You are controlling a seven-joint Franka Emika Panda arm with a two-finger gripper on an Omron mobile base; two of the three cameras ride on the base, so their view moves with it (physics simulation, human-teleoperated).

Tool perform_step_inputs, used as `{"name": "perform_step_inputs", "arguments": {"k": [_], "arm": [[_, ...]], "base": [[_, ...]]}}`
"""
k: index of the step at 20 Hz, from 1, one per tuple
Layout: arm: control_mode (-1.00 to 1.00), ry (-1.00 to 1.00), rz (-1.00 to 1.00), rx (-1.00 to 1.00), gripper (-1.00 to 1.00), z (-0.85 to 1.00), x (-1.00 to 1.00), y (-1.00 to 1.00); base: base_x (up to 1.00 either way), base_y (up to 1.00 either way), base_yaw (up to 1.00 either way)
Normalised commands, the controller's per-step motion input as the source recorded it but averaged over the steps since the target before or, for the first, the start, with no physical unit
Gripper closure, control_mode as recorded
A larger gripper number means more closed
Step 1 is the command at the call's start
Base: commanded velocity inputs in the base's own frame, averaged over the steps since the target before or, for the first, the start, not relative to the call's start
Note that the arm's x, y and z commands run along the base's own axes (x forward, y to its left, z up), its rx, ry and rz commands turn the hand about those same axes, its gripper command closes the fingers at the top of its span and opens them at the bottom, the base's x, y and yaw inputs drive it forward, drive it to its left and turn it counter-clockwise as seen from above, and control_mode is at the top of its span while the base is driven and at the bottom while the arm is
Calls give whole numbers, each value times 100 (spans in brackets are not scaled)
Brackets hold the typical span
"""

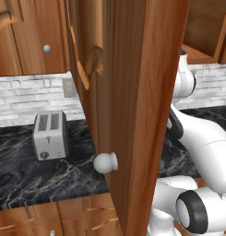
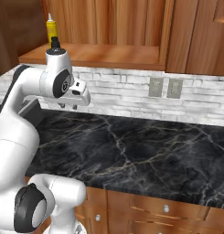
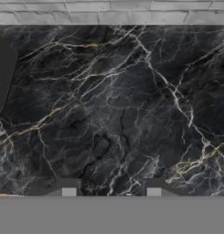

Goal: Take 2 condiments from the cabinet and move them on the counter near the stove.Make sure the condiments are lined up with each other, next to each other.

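A yellow squeeze bottle [image 2: 51, 32] with a white nozzle, one of the condiments, stands upright at the left end of the open cabinet's shelf [image 2: 99, 55]. My gripper [image 2: 68, 106] hangs below that shelf and points down at the black marble counter [image 2: 131, 151]. In the hand view my gripper [image 3: 111, 191] is open, its two tips wide apart over bare marble with nothing between them. A flat dark grey shape with a cut corner [image 3: 1, 68], perhaps the stove's edge, lies at the left of the hand view.
The open cabinet door [image 1: 128, 115] with its round knob [image 1: 105, 162] swings out in front of the left base camera and hides part of the arm. A silver toaster [image 1: 50, 135] sits on the counter to the left. Two wall outlets [image 2: 164, 87] are on the brick backsplash.
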Motion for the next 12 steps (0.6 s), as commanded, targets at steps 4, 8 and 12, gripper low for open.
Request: {"name": "perform_step_inputs", "arguments": {"k": [4,8,12], "arm": [[-100,-5,0,0,-100,0,-23,0],[-100,-30,0,0,-100,17,-26,6],[-100,-34,11,0,-100,42,0,17]], "base": [[0,0,0],[0,0,0],[0,0,0]]}}
